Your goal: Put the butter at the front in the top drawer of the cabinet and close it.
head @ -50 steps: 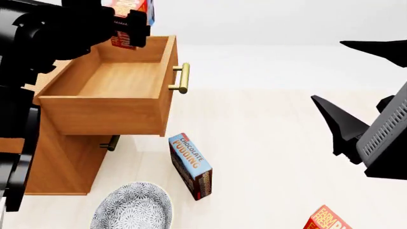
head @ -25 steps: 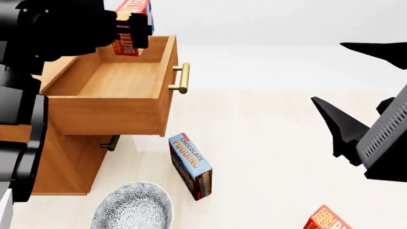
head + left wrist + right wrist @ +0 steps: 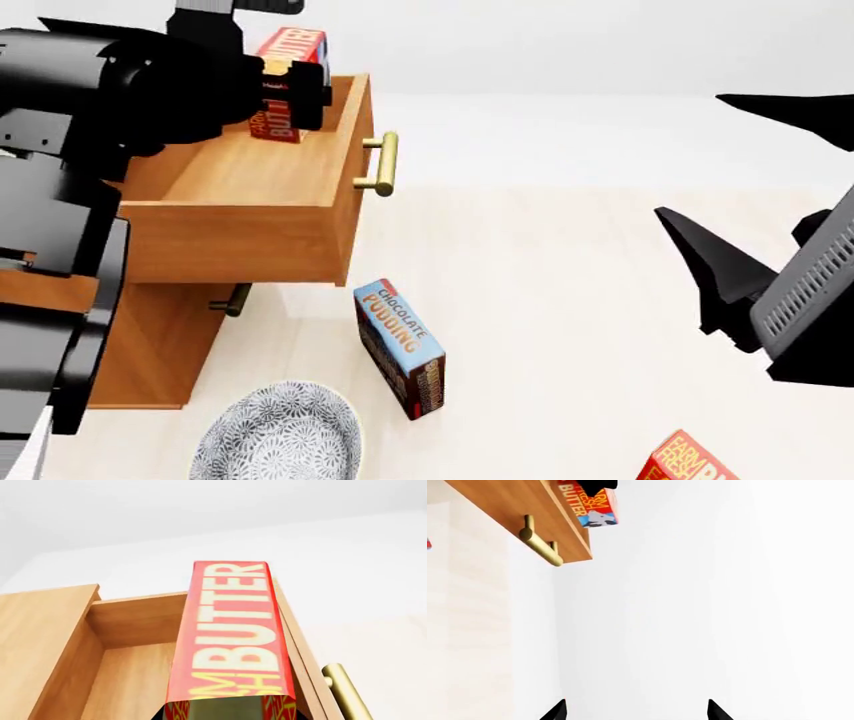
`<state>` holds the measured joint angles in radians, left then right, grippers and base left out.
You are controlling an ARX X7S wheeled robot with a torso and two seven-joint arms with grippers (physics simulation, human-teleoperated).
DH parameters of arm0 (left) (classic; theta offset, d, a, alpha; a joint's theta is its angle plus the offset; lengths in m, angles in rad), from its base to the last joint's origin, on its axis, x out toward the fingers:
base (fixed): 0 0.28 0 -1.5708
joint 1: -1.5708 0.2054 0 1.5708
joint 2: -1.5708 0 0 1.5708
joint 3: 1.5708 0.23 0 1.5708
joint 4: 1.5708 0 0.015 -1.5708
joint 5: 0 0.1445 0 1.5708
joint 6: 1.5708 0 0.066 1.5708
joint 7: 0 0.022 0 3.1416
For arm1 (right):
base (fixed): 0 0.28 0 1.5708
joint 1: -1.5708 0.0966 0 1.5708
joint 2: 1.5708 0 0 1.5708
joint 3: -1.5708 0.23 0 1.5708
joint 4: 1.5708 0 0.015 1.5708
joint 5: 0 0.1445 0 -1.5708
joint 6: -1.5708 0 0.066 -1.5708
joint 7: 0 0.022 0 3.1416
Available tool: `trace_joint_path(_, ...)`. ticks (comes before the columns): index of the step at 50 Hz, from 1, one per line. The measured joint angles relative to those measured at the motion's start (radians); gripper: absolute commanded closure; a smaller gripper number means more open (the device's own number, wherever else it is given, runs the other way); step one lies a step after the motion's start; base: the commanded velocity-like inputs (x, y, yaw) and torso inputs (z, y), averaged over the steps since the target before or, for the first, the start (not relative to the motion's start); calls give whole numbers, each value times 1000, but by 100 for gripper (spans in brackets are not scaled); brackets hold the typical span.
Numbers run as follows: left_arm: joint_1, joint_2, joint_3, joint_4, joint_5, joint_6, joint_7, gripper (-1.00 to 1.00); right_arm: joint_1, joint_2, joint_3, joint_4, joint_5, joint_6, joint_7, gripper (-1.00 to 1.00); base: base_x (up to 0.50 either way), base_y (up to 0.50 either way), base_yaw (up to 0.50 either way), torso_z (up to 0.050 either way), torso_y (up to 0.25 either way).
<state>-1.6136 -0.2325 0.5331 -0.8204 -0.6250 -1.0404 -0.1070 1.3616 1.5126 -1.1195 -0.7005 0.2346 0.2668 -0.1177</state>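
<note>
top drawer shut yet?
No. In the head view the top drawer stands pulled out of the cabinet, its inside open to view, with the butter held over it.

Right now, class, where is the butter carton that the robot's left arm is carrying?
In the head view it is at upper left: the butter, held by the left gripper, hangs over the open top drawer, near the front panel with the brass handle.

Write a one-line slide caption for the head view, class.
Left gripper holds the butter over the open top drawer; right gripper waits open.
</note>
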Motion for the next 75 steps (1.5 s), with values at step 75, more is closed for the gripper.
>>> trace_joint_path(75,130,-24,27,55,-11,-5,-17,100,-19,-18,20,-9,-5,23,-6,-100,0,0,0,1,1)
